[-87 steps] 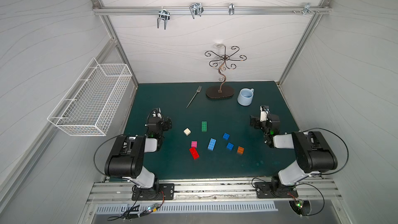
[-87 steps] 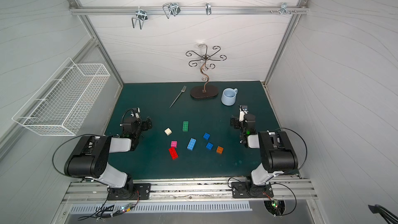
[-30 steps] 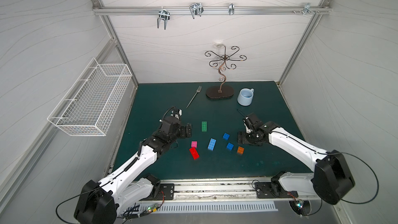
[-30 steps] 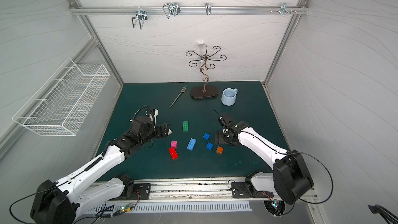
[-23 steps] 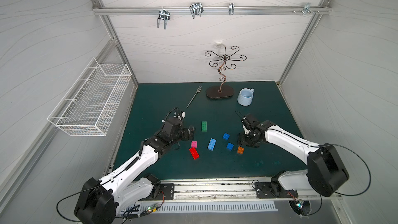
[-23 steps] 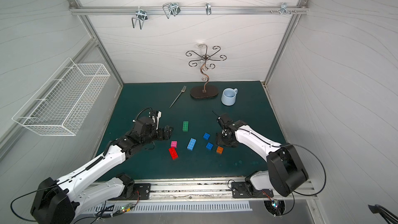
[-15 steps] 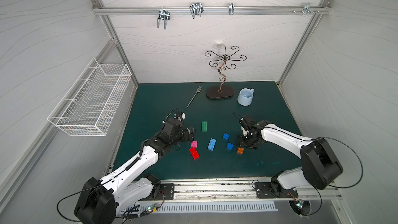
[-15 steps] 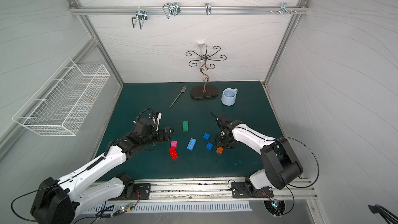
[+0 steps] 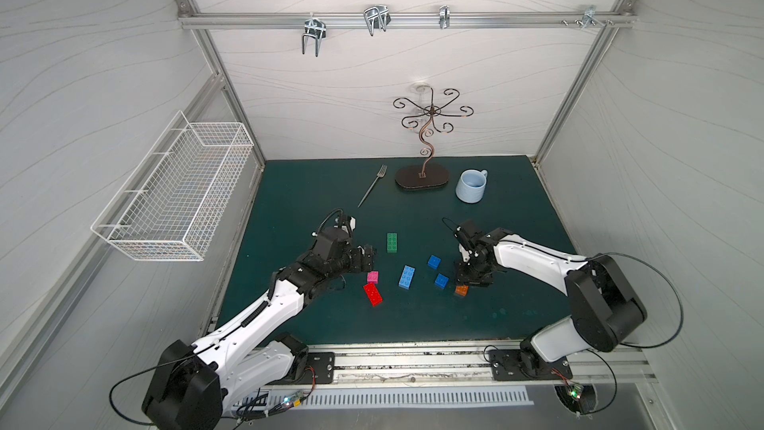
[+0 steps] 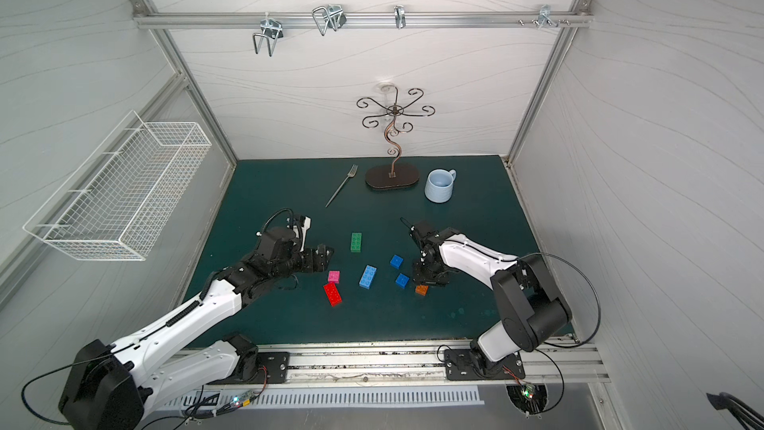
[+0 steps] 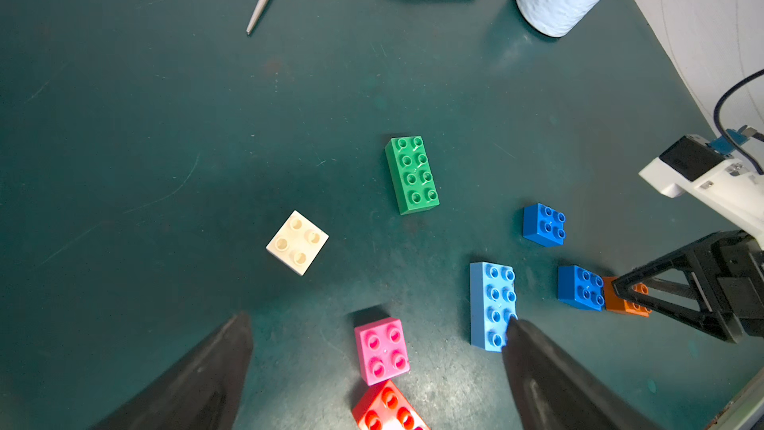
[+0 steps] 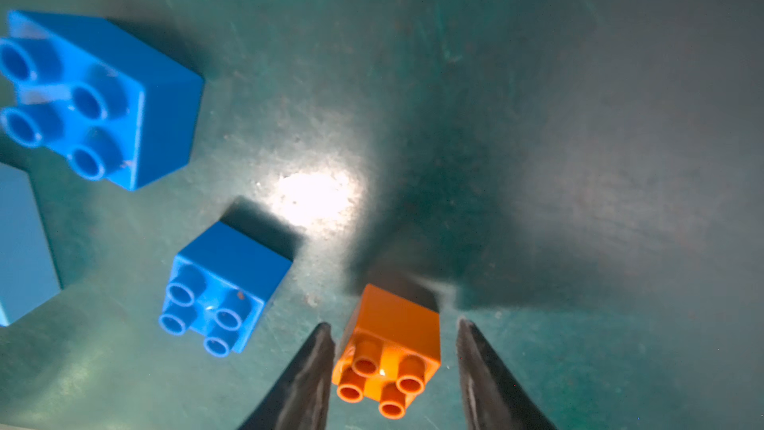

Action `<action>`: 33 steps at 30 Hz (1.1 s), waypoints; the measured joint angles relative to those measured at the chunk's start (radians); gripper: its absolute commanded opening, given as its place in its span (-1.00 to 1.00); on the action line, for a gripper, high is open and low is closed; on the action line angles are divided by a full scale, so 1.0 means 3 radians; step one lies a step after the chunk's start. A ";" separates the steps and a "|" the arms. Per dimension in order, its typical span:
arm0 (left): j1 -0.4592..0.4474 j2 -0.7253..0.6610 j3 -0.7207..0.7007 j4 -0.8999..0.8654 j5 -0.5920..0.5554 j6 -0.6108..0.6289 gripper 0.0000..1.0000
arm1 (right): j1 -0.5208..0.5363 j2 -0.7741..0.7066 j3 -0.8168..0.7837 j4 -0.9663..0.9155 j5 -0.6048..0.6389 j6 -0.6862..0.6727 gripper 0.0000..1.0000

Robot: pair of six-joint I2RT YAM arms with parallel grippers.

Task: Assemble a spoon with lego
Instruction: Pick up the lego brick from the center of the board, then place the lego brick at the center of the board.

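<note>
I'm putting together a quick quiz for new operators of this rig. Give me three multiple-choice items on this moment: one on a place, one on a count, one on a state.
1. What does the right gripper straddle?
A the fork  B the mug  C the orange brick
2. How many loose lego bricks lie on the mat?
A eight  B six  C ten
3. How is the left gripper?
A shut on the fork  B open, gripping nothing  C shut on the mug

1 C: the right wrist view shows that brick between its fingers.
2 A: the left wrist view shows green, cream, pink, red, light blue, orange and two blue.
3 B: its jaws stand wide apart, empty.
</note>
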 measured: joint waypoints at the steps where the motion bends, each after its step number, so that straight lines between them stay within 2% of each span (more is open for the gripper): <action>1: -0.0003 0.0003 0.0000 0.0000 0.0000 -0.0001 1.00 | 0.0004 0.0013 0.0000 -0.0004 -0.0001 -0.0001 -0.04; 6: -0.0023 0.0019 0.0000 -0.0003 0.0000 -0.0001 1.00 | 0.0022 0.0062 0.0000 -0.0028 -0.0004 -0.0004 -0.10; 12: -0.0052 0.0039 0.0000 -0.0003 0.0000 -0.0001 1.00 | 0.0047 0.0064 0.0000 -0.0062 -0.0010 -0.0045 -0.37; 20: -0.0103 0.0055 -0.0001 0.0005 0.0083 0.0022 1.00 | -0.0053 0.0057 0.0031 -0.0080 -0.0018 -0.0100 -0.38; 23: -0.0112 0.0056 -0.0013 0.0028 0.0123 0.0027 1.00 | -0.0231 0.0070 0.0214 -0.0121 -0.0019 -0.0192 -0.38; 27: -0.0113 0.0089 -0.0013 0.0041 0.0154 0.0031 1.00 | -0.0444 0.0280 0.0716 -0.0136 -0.0025 -0.0354 -0.39; 33: -0.0118 0.0163 -0.0013 0.0075 0.0177 0.0043 1.00 | -0.0502 0.0655 0.1125 -0.0142 -0.0022 -0.0504 -0.38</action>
